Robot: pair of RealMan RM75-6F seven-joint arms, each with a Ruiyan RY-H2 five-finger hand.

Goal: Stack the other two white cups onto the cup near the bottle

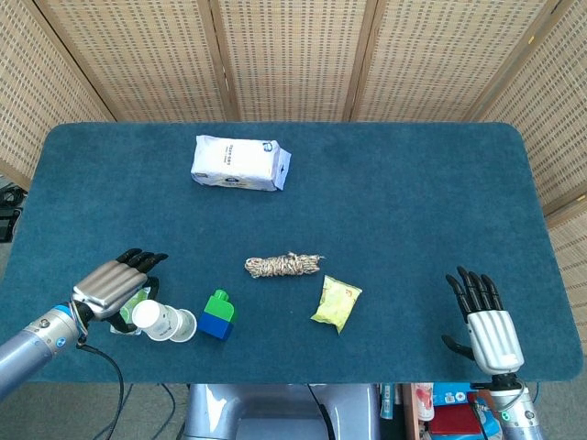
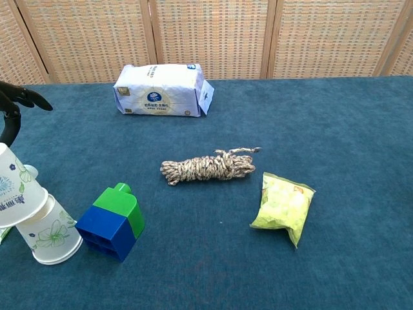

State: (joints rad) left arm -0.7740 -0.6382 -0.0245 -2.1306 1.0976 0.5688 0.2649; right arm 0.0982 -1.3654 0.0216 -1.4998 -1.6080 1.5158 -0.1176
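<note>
- Under both hands, the blue desk [image 1: 413, 183] carries everything.
- Far beyond the left hand [image 1: 108, 284], toward the screen wall, lies a white tissue pack [image 1: 239, 162].
- Left hand: near the desk's front left corner, fingers wrapped round an upside-down white paper cup [image 2: 16, 189]; that held cup is tilted and set partly over the lower white cup [image 2: 50, 230], also upside down, on the desk.
- Right hand [image 1: 486, 319]: well apart at the front right edge, fingers spread, holding nothing.
- Well right of the left hand, a coiled rope bundle [image 1: 283, 265], with a yellow-green snack packet [image 1: 337, 302] beyond it.
- Just right of the cups stands a blue and green toy block [image 1: 216, 316].
- Beneath the left hand, a clear bottle with a green label [image 1: 128, 313] shows only partly.
</note>
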